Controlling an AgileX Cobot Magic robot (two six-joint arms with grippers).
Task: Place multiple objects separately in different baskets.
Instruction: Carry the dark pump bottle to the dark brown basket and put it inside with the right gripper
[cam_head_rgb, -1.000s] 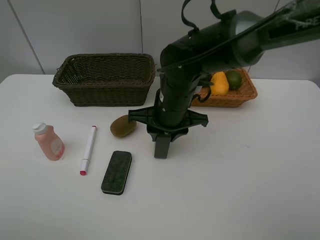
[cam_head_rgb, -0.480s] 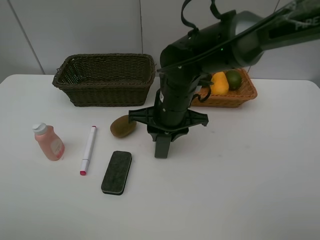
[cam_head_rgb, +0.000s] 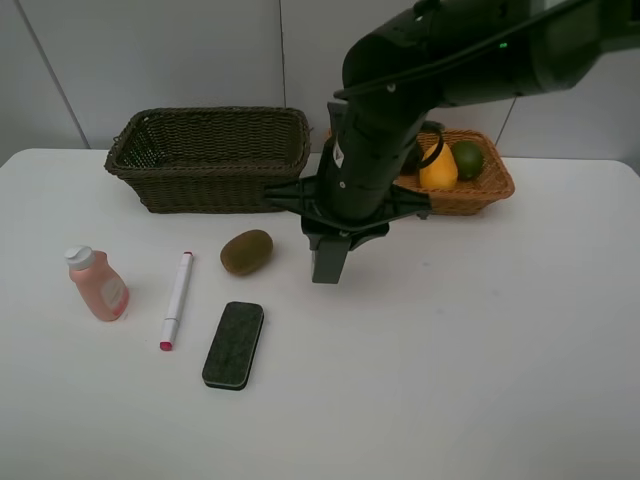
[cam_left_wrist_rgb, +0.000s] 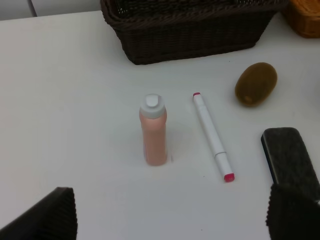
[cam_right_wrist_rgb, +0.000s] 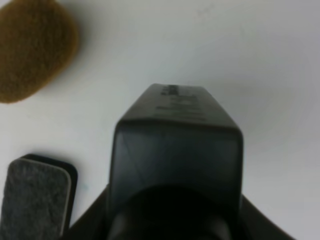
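Just left of our right gripper (cam_head_rgb: 327, 272), jaws closed on a dark grey box-shaped object, we see the brown oval kiwi (cam_head_rgb: 246, 251) lying apart.

Table (cam_head_rgb: 480, 350) — rear: deep basket (cam_head_rgb: 215, 190) left, shallow basket (cam_head_rgb: 470, 197) right, holding mango (cam_head_rgb: 438, 168) with lime (cam_head_rgb: 467, 159) just beside. Front, left to right: bottle (cam_head_rgb: 97, 284), marker (cam_head_rgb: 177, 298), eraser (cam_head_rgb: 233, 344) — kiwi (cam_head_rgb: 246, 251) behind eraser, before deep basket.

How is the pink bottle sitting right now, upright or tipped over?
Upright: the pink bottle stands on its base on the table, with its white cap on top.
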